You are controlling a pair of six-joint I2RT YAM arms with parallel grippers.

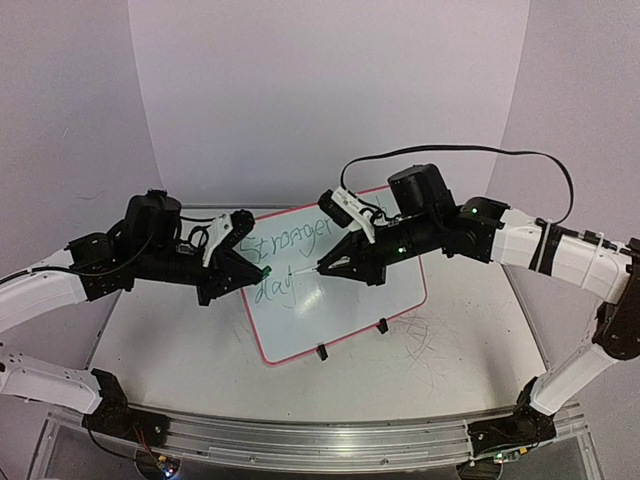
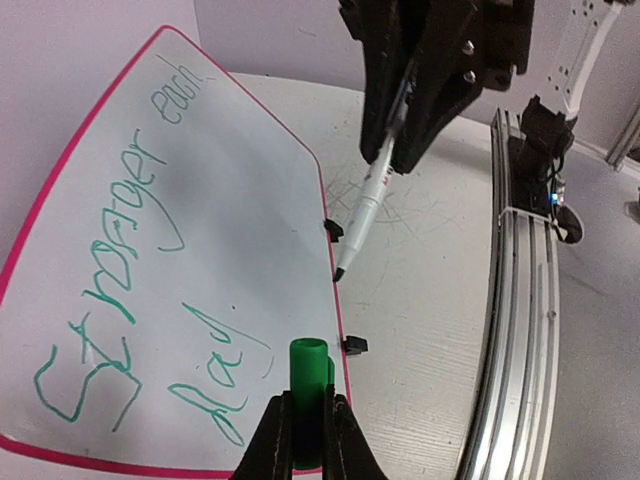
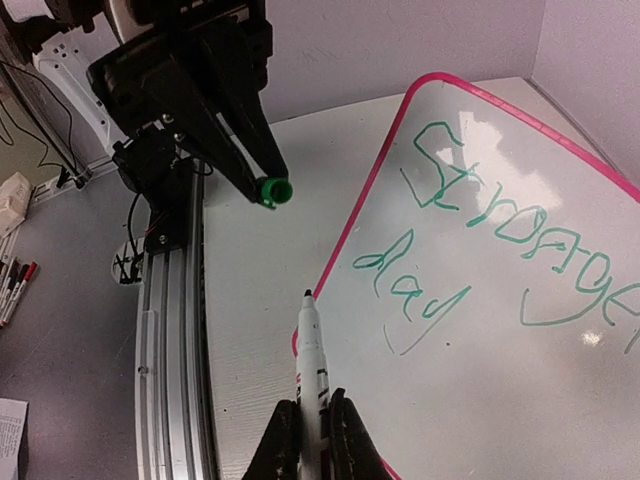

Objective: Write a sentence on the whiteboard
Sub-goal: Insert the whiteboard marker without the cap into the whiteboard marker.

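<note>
The whiteboard (image 1: pixel 350 315) sits tilted on the table, pink-rimmed, with the green sentence (image 1: pixel 290 245) reading "Stronger each" and, below it, "day". My left gripper (image 1: pixel 262 272) is shut on a green marker cap (image 2: pixel 308 365), held over the board's left edge. My right gripper (image 1: pixel 325 268) is shut on a white marker (image 3: pixel 313 345). Its bare dark tip is raised off the board and points toward the cap (image 3: pixel 272 190). In the left wrist view the marker (image 2: pixel 368 205) hangs from the right gripper (image 2: pixel 405 140). The sentence (image 3: pixel 500 225) shows in the right wrist view too.
Two black clip feet (image 1: pixel 322 351) (image 1: pixel 381 325) sit on the board's near edge. Old scribbles mark the table (image 1: pixel 440 335) to the right. An aluminium rail (image 1: pixel 320 435) runs along the front. A black cable (image 1: pixel 450 150) loops above the right arm. Spare markers (image 3: pixel 15 285) lie off the table.
</note>
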